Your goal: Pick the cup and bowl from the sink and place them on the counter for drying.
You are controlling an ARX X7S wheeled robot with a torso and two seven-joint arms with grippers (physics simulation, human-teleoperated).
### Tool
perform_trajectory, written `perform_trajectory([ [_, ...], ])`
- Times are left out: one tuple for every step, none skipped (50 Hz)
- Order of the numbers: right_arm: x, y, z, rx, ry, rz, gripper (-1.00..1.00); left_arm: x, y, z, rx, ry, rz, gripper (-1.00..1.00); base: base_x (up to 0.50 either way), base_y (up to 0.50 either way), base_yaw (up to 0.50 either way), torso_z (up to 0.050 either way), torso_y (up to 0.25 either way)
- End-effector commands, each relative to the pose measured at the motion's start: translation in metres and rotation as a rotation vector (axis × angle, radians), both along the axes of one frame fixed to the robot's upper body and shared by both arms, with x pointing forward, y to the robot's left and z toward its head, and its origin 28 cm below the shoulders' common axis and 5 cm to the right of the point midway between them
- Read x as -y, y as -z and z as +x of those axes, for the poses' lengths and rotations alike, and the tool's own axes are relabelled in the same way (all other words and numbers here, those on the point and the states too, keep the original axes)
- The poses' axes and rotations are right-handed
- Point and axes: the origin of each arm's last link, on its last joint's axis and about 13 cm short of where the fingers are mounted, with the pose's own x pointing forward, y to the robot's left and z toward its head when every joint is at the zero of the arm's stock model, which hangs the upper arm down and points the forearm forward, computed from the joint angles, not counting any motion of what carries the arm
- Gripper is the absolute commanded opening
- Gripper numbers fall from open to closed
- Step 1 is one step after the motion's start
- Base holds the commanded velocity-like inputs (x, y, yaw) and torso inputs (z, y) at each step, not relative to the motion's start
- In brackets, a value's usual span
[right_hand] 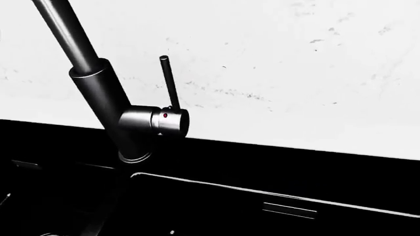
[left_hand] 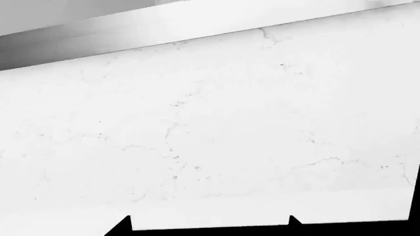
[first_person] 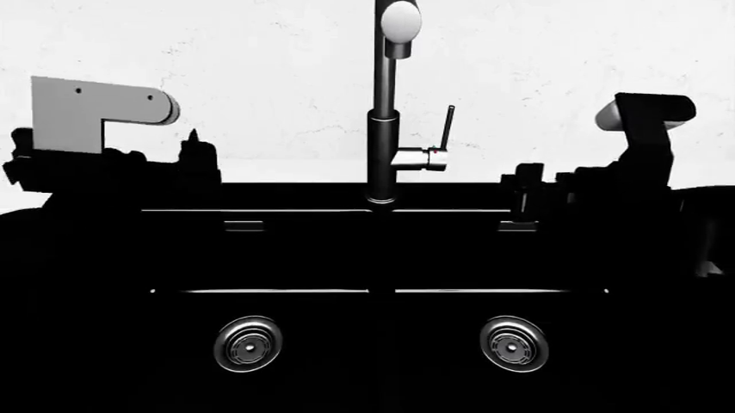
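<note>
Neither the cup nor the bowl shows in any view. In the head view the black sink (first_person: 287,292) fills the lower half, and both of its basins appear dark. My left gripper (left_hand: 210,221) faces the white marbled wall (left_hand: 210,123). Its two black fingertips (left_hand: 128,222) stand far apart, open, with only white surface between them. In the head view it is a dark shape (first_person: 189,159) at the sink's back left. My right gripper (first_person: 526,185) is a black silhouette at the back right, and its jaws are lost against the black sink (right_hand: 262,196).
A tall dark faucet (first_person: 383,129) with a side lever (right_hand: 168,81) rises at the back centre of the sink. One round steel drain (first_person: 248,343) lies in the left basin, another drain (first_person: 514,343) in the right. White counter (first_person: 264,69) runs behind the sink.
</note>
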Motion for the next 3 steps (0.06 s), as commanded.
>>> perform_trajectory([
  [-0.0039,0.0054,-0.003,0.059,-0.006,-0.044,1.0,0.0001,0.0021,0.001,-0.03,0.13,-0.002,1.0,0.0,0.0,0.0,0.0,0.0],
  [-0.0044,0.0049,-0.0038,0.062,-0.006,-0.043,1.0,0.0008,0.0018,0.0023,-0.023,0.131,0.01,1.0,0.0,0.0,0.0,0.0,0.0],
  [-0.0046,0.0046,-0.0042,0.063,-0.006,-0.042,1.0,0.0019,0.0022,0.004,-0.022,0.13,0.039,1.0,0.0,0.0,0.0,0.0,0.0],
])
